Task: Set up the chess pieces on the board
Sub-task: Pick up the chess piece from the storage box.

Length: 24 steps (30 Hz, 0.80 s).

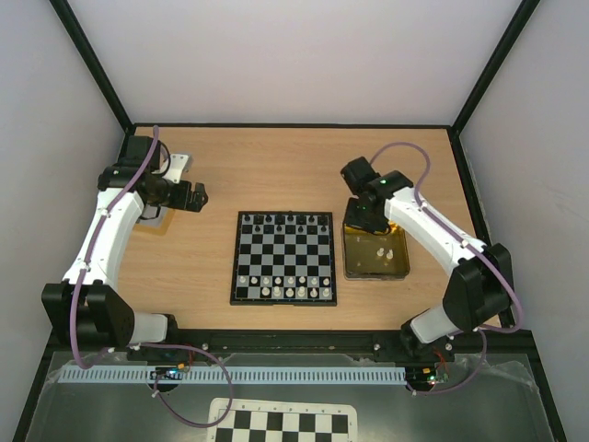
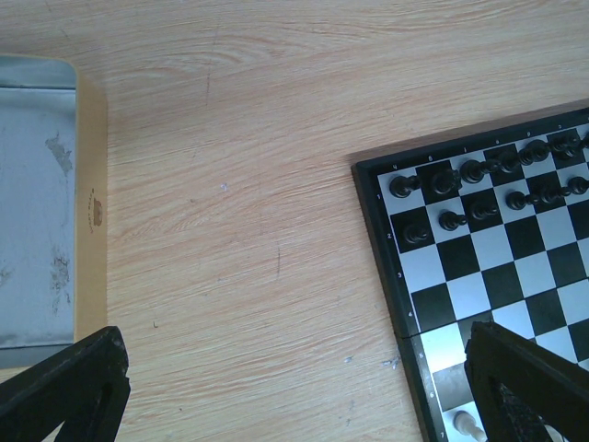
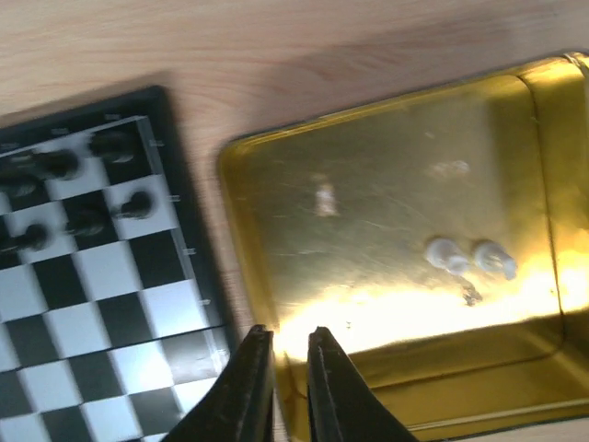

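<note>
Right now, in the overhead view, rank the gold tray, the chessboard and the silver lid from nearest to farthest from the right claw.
1. The gold tray, directly under the right claw.
2. The chessboard, beside the tray at mid-table.
3. The silver lid, far left, by the left arm.

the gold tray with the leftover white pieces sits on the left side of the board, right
Not quite. The gold tray with the leftover white pieces sits on the right side of the board, not the left. The top external view shows it plainly; the rest of what you said holds.
</note>
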Motion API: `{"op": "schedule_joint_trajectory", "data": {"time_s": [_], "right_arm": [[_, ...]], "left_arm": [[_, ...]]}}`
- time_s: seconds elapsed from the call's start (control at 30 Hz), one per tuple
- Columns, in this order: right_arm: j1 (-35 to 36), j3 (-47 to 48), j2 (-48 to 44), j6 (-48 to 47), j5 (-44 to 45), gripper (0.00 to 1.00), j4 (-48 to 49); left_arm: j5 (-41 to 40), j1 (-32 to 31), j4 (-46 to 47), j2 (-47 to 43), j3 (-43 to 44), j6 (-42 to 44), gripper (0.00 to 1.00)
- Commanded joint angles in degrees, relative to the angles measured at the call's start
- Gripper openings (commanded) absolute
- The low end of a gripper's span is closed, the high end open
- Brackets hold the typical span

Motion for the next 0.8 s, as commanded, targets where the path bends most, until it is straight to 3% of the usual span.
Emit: {"op": "schedule_joint_trajectory", "data": {"time_s": [0.0,0.3,0.63,0.77], "right_arm": [[-5.2,-5.43,-1.11,-4.59,0.68,0.09,0.01],[-12.64,-12.23,-1.23,-8.62,0.82,0.11,3.63],[-14.49,-17.41,0.33,-9.59,-0.39,0.11,8.05],[-14.58,-17.71,1.39,-9.72,-0.49,0.19,9.01]], "left_arm": [[-0.33,0.32,-0.85,0.6,1.18,-0.05,0.99],[-0.81,0.32,-1.17,0.29,0.61,0.04,0.99],[-1.28,0.32,-1.51,0.19,0.71,0.04,0.99],[-1.5,0.31,-1.46,0.19,0.58,0.13,0.99]]}}
